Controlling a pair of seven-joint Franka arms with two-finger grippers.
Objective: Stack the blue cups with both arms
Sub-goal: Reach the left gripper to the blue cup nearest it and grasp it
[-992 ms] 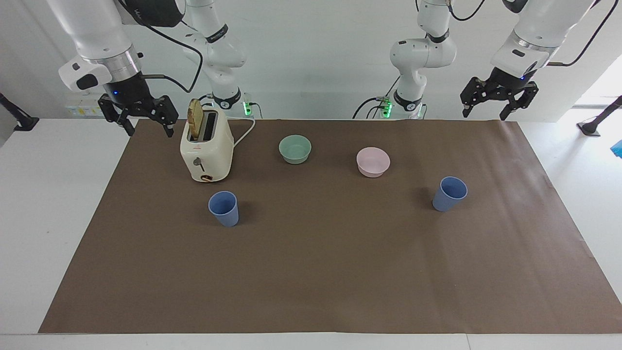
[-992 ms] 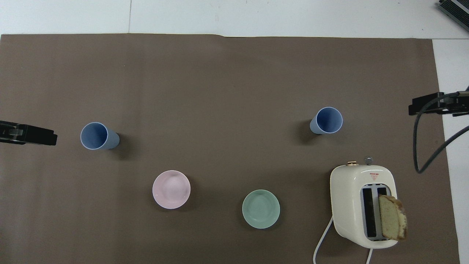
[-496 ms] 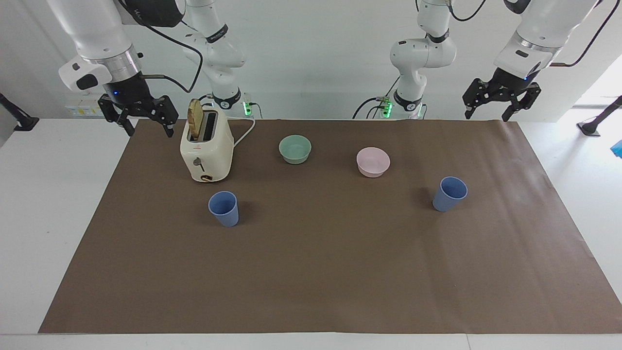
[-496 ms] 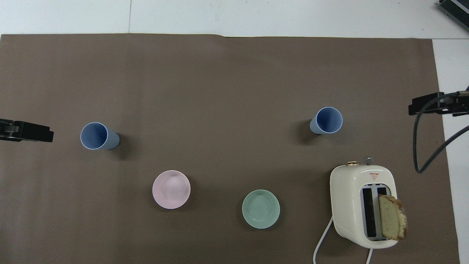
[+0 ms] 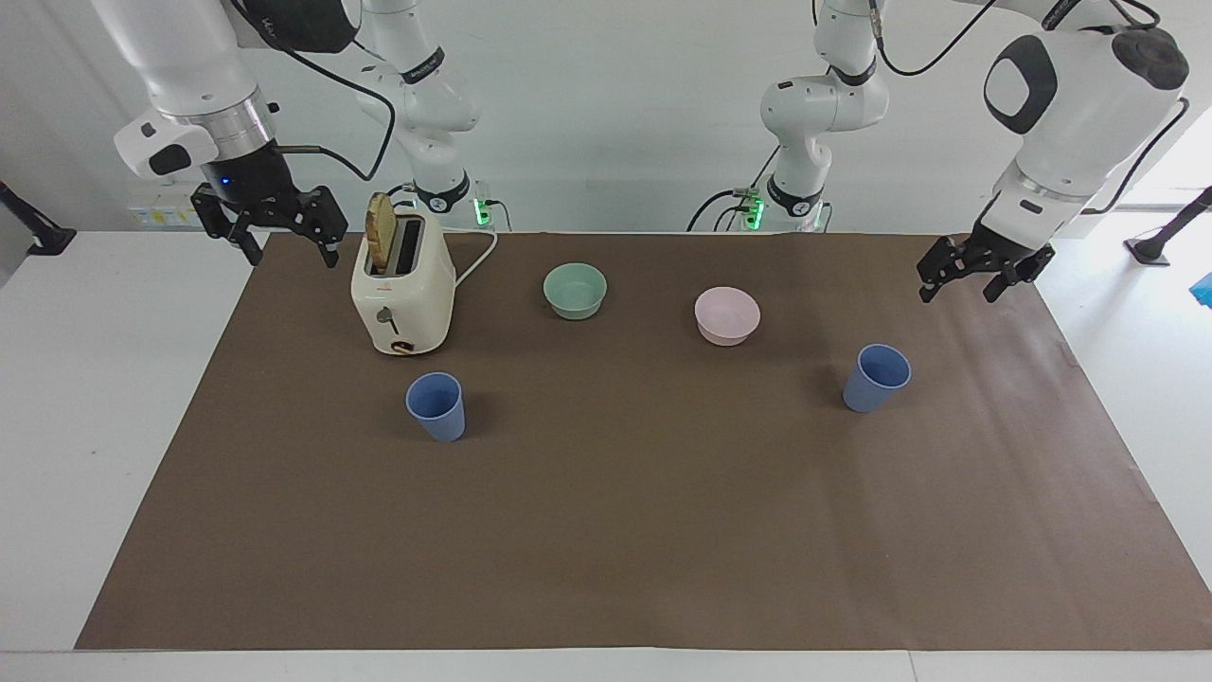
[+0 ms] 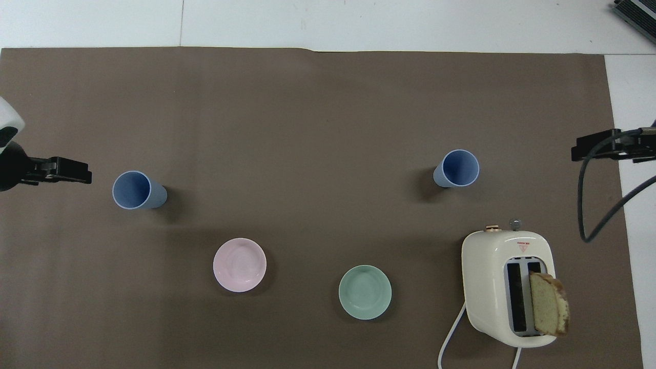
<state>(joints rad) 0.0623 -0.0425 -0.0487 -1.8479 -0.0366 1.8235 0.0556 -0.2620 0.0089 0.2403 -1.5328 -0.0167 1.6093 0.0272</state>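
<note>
- Two cups on the mat (image 5: 606, 530), well apart: one cup (image 5: 436, 405) toward the right arm's end, the other cup (image 5: 876, 377) toward the left arm's end.
- Toaster (image 5: 401, 289) nearer to the robots than the first cup, just beside it.
- Bread (image 5: 382, 233) in the toaster's slot.
- Two bowls between toaster and second cup, nearer to the robots than both cups: one bowl (image 5: 575, 290) next to the toaster, the other bowl (image 5: 726, 314) near the second cup.
</note>
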